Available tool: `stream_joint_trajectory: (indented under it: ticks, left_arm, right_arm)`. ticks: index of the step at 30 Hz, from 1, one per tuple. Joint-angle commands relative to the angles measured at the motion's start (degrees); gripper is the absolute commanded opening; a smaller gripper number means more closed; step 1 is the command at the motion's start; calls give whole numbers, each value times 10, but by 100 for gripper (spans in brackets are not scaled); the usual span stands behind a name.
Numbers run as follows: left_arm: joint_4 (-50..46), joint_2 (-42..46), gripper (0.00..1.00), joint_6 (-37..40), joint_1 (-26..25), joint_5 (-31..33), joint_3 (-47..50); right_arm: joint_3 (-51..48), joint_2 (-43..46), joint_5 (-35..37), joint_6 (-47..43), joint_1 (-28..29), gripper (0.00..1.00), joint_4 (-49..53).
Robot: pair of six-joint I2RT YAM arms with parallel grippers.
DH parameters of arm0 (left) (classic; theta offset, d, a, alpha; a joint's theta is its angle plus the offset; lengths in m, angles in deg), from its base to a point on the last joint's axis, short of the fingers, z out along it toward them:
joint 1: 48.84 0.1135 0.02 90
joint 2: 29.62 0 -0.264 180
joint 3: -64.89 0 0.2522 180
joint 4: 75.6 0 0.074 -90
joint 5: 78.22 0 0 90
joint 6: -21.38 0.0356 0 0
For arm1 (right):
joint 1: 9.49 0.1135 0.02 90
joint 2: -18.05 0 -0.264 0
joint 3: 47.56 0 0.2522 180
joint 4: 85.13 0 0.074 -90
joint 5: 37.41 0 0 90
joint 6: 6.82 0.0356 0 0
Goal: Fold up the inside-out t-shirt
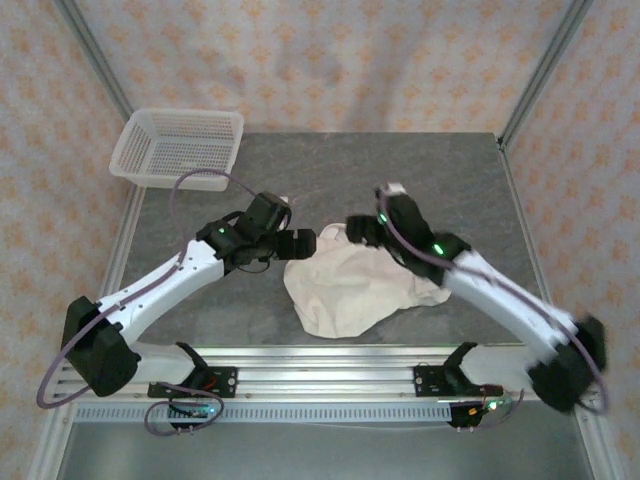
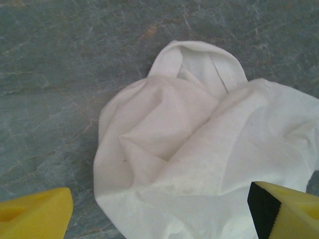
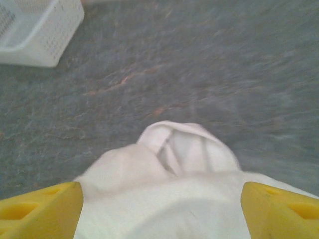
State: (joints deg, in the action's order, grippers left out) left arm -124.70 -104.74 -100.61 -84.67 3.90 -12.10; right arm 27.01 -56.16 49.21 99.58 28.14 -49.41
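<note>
The grey stone-patterned desk (image 1: 400, 170) takes up most of the top view. The cream-white t-shirt (image 1: 350, 285) lies on it in a wrinkled heap at the centre of the frame, a little toward the lower edge, between the two arms. A white mesh basket (image 1: 178, 148) stands at the desk's upper left corner, well apart from the cloth.

The left arm (image 1: 170, 280) reaches in from the lower left. The left jaws sit at the heap's upper left edge and stand wide open. In the left wrist view their yellow fingers (image 2: 35, 214) show in the two lower corners, with the cloth spread between them and not pinched. A looped hem of the shirt rises at the upper centre of that view.

The right arm (image 1: 500, 295) comes in from the lower right. The right jaws are over the heap's upper edge, also spread wide and gripping nothing. In the right wrist view their fingers (image 3: 40, 209) flank the bunched cloth.
</note>
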Motion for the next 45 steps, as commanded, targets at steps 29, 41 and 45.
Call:
stream_joint_trajectory:
  ticks: [29,41,45]
  left_arm:
    - [-23,276,89,11,31,126,44]
    - [-5,228,89,11,31,80,93]
    - [15,175,89,28,31,26,95]
  right_arm:
    - [147,-17,-211,-245,-37,0,-216]
    - [-303,97,-192,-65,67,48,-299]
    - [-345,209,-92,-17,67,67,-268]
